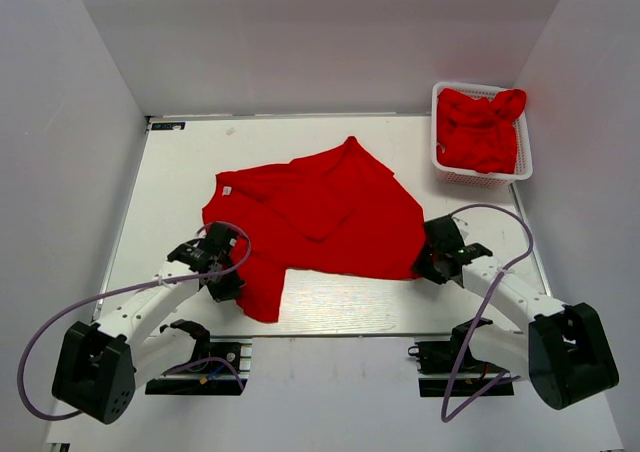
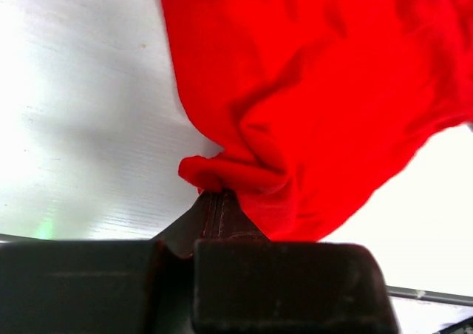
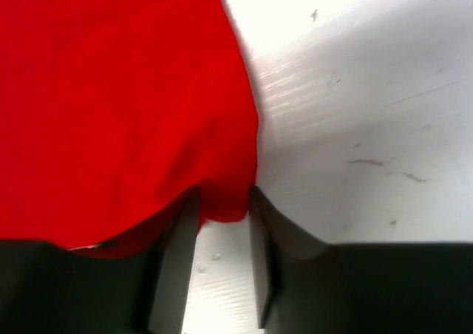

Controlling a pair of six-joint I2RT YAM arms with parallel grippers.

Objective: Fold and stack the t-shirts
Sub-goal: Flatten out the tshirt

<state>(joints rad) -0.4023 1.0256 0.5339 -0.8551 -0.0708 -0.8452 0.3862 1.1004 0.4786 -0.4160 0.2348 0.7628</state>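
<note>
A red t-shirt (image 1: 320,212) lies spread and rumpled on the white table, with a small white neck label (image 1: 227,188) at its left. My left gripper (image 1: 232,274) is shut on a bunched fold at the shirt's near left part; the wrist view shows the cloth (image 2: 310,90) pinched at the closed fingertips (image 2: 218,195). My right gripper (image 1: 425,262) is at the shirt's near right corner. Its jaws stand narrowly apart with the cloth's edge (image 3: 111,90) filling the gap at the tips (image 3: 222,208). More red t-shirts (image 1: 480,127) lie crumpled in the basket.
A white lattice basket (image 1: 440,167) stands at the table's far right corner. Grey walls close in the left, back and right. The table's near edge (image 1: 330,336) runs just in front of the arm bases.
</note>
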